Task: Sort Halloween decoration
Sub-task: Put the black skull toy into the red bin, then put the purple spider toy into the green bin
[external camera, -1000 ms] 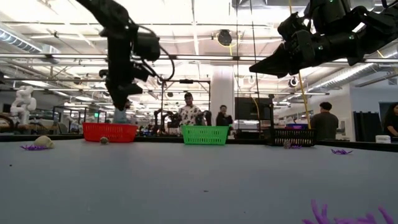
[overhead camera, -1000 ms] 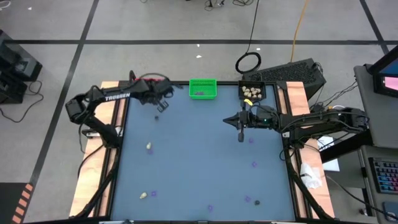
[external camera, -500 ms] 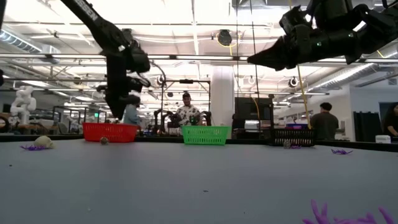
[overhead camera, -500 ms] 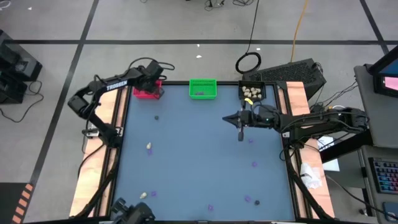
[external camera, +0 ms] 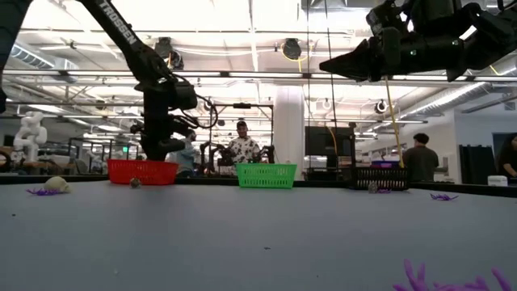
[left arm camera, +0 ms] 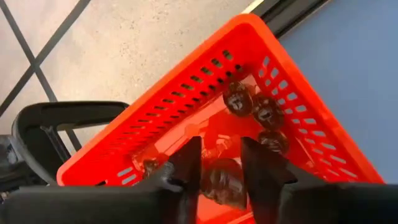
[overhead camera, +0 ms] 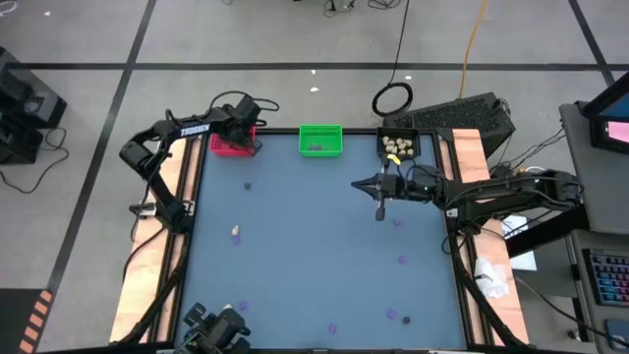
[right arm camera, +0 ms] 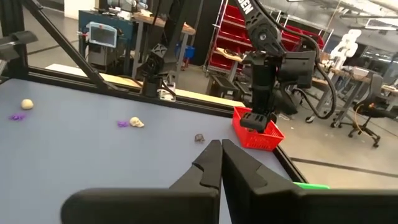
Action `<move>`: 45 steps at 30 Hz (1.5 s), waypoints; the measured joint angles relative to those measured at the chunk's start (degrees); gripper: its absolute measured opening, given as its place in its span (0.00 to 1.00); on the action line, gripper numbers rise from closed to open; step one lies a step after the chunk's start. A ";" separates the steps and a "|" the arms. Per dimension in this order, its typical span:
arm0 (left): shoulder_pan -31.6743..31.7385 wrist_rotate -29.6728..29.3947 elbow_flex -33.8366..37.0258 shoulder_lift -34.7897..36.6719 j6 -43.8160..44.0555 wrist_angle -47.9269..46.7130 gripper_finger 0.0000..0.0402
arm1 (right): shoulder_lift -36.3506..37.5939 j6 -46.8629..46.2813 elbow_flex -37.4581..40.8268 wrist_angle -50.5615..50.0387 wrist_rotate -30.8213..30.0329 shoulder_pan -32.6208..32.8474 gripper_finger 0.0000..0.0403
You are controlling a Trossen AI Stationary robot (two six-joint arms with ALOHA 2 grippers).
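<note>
High view: the left gripper (overhead camera: 239, 136) is hovering over the red bin (overhead camera: 232, 146) at the table's eleven o'clock corner, while the right gripper (overhead camera: 379, 211) is hanging above the blue table (overhead camera: 314, 256) near two o'clock with its fingers pressed together and holding nothing. A green bin (overhead camera: 320, 140) is sitting at twelve o'clock and a black bin (overhead camera: 399, 147) at one o'clock is holding cream-white lumps (overhead camera: 397, 147). A dark lump (overhead camera: 247, 184), a cream lump (overhead camera: 236, 232) and purple bits (overhead camera: 402, 260) are lying scattered on the table. Low view: the left gripper (external camera: 156, 149) is standing just above the red bin (external camera: 143, 171). Left wrist view: the left gripper's fingers (left arm camera: 186, 165) are standing slightly parted, with a dark lump (left arm camera: 222, 182) showing between them inside the red bin (left arm camera: 186, 106); whether they are touching it I cannot tell. Right wrist view: the right gripper (right arm camera: 221, 148) is showing its fingertips closed together.
</note>
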State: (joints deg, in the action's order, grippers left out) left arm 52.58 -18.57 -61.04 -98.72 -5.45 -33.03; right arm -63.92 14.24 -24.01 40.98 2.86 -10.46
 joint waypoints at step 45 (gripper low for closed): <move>-29.13 13.09 39.54 23.32 3.37 73.42 0.03 | -0.12 -35.19 -11.50 -65.02 -15.85 -2.40 0.25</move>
State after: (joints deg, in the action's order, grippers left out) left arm 23.44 -5.48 -21.50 -75.40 -2.08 40.39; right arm -64.05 -20.95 -35.51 -24.04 -12.99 -12.86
